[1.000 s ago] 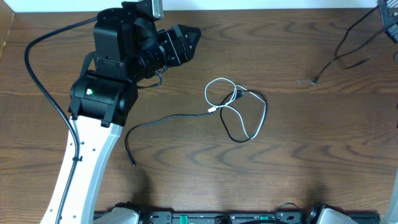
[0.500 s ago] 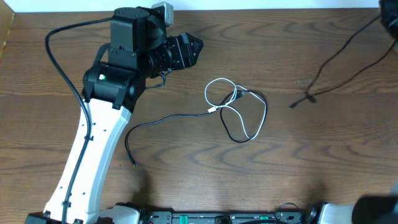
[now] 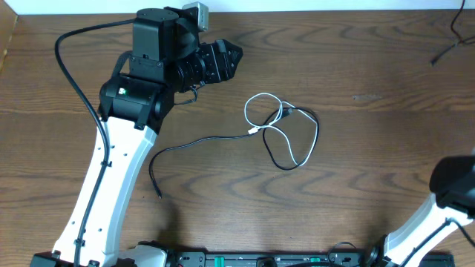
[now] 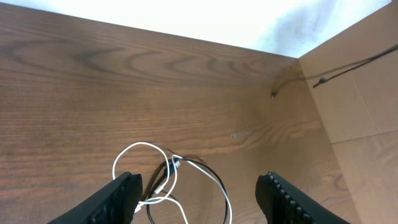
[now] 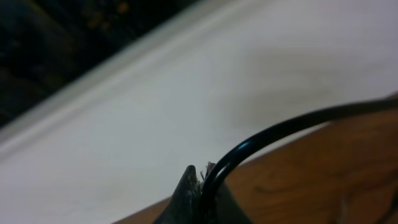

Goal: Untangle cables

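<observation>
Thin white cord [image 3: 248, 110] and thin black cord [image 3: 200, 139] lie looped through each other mid brown wooden table [image 3: 371, 185], black tail trailing left. Left gripper [image 4: 202, 196] hovers open beyond them; right gripper [image 5: 198, 186] closed. Risk: closing at the crossing pinches both strands, tightening the tangle.

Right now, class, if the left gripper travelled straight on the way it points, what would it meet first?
Most likely the bare table top beyond the tangled white cable and black cable, which lie ahead between the left gripper's open fingers; depth is unclear.
</observation>
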Motion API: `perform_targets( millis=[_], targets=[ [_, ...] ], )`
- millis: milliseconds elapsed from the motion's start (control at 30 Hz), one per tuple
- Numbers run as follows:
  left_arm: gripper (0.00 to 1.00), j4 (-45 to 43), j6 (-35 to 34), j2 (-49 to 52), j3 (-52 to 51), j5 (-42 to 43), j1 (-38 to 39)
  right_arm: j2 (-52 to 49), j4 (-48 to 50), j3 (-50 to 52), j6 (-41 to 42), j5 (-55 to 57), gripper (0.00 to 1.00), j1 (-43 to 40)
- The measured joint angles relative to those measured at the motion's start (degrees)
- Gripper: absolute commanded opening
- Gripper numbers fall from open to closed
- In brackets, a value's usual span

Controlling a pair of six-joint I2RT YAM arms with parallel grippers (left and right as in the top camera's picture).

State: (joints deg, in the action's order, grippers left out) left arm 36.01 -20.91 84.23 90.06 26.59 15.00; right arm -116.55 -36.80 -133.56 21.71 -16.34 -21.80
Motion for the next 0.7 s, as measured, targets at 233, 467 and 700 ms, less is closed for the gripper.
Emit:
perform_targets(
  millis=[233, 467, 700],
  targets=[
    [0.65, 0.07, 1.31, 0.46, 0.0, 0.0, 0.5, -11.74, -1.07, -0.13, -1.92, 3.23, 0.38, 0.0],
    [0.68, 0.09, 2.97, 1.03, 0.0, 0.02, 2.4, -18.78, -9.57, 0.02, -3.23, 4.09, 0.99, -0.11],
    [0.84, 0.11, 4.52, 1.07, 0.0, 0.04, 2.47, -16.79, -18.86, 0.02, -4.42, 3.5, 0.99, -0.11]
  ],
)
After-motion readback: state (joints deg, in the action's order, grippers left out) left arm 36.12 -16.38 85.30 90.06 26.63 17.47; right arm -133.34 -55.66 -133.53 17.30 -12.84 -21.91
